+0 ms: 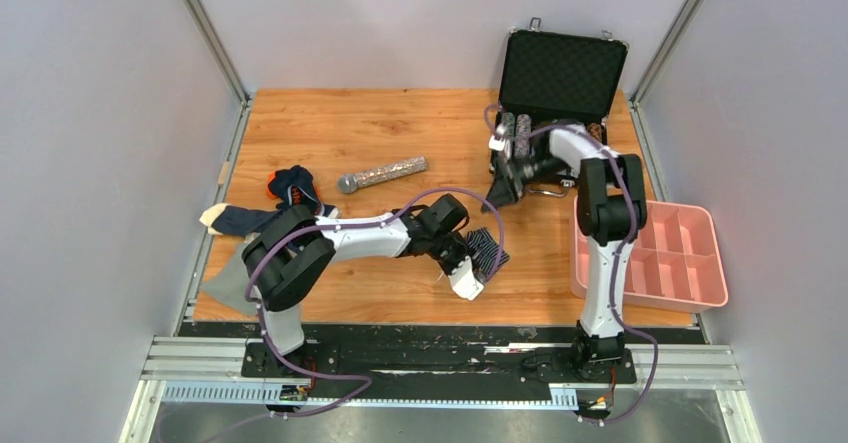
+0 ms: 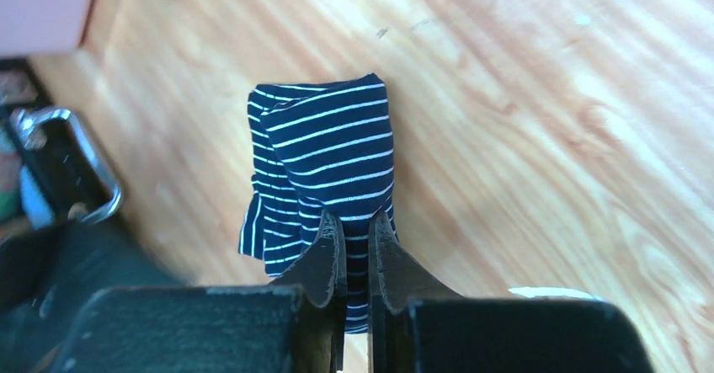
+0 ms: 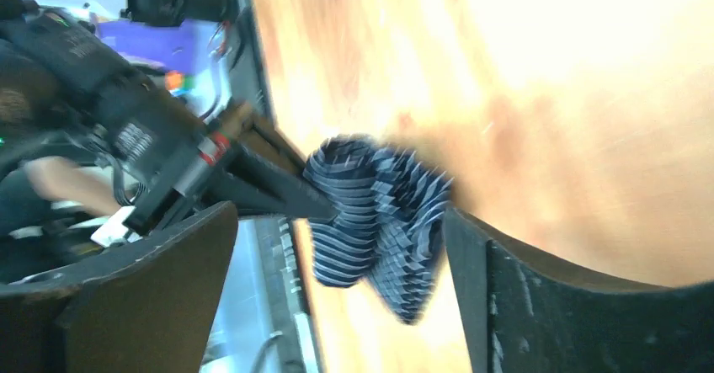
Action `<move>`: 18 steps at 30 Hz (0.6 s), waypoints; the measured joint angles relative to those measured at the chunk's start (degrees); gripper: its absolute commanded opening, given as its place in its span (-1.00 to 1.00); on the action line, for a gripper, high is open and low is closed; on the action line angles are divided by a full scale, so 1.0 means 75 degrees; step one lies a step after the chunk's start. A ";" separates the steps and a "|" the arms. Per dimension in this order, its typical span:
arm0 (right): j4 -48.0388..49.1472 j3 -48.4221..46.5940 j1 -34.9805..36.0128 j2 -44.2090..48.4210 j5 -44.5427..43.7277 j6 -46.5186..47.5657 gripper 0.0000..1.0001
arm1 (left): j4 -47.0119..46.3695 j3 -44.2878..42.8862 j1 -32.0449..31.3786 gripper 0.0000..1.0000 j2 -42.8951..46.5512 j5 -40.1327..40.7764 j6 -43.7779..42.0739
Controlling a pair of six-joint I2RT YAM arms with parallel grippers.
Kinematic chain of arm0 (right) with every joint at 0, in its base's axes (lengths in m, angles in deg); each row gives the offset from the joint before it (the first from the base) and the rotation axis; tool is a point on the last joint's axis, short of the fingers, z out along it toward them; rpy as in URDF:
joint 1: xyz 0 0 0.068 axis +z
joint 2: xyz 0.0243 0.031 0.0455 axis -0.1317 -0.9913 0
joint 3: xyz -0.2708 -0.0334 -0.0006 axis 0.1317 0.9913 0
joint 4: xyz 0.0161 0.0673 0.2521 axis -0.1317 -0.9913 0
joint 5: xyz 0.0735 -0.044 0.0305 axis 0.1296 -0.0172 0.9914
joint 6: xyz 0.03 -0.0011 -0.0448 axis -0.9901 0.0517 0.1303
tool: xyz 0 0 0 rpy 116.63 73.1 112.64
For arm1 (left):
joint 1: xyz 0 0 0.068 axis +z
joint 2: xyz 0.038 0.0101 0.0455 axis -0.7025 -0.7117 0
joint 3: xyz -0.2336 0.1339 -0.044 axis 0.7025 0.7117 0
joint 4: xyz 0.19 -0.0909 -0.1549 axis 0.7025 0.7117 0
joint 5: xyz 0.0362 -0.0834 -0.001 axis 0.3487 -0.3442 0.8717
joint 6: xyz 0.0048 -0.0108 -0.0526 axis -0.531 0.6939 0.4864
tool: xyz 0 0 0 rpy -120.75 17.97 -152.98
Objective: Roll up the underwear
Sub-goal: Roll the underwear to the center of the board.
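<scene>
My left hand [image 2: 358,231] is closed on the near end of the striped underwear [image 2: 324,146], a folded bundle reaching away from the fingers near the middle of the table [image 1: 350,123]. I cannot tell whether it rests on the wood or hangs just above. My right hand [image 1: 503,188] is spread wide on the far side of it, apart from the cloth, beside the open black case [image 1: 560,68]. Its camera shows the bundle blurred. Some navy clothing [image 1: 293,187] lies at the left edge, with a grey cloth [image 1: 228,285] nearer and partly under my left arm. A microphone [image 1: 382,174] lies left of centre and a pink tray [image 1: 680,207] sits at the right.
</scene>
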 measured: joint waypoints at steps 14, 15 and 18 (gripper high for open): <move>0.6271 0.3040 -0.3005 0.8279 -0.1658 -0.1582 0.99 | 0.7697 -0.5954 0.0157 -1.00 -0.3188 -0.1851 -0.1478; 0.6980 0.3835 -0.2911 0.9183 -0.1894 -0.1679 0.93 | 0.8032 -0.6187 0.0160 -1.00 -0.3348 -0.1964 -0.1530; 0.7259 0.4902 -0.2734 1.0736 -0.1941 -0.1591 0.74 | 0.8862 -0.6650 0.0149 -1.00 -0.3689 -0.2259 -0.1673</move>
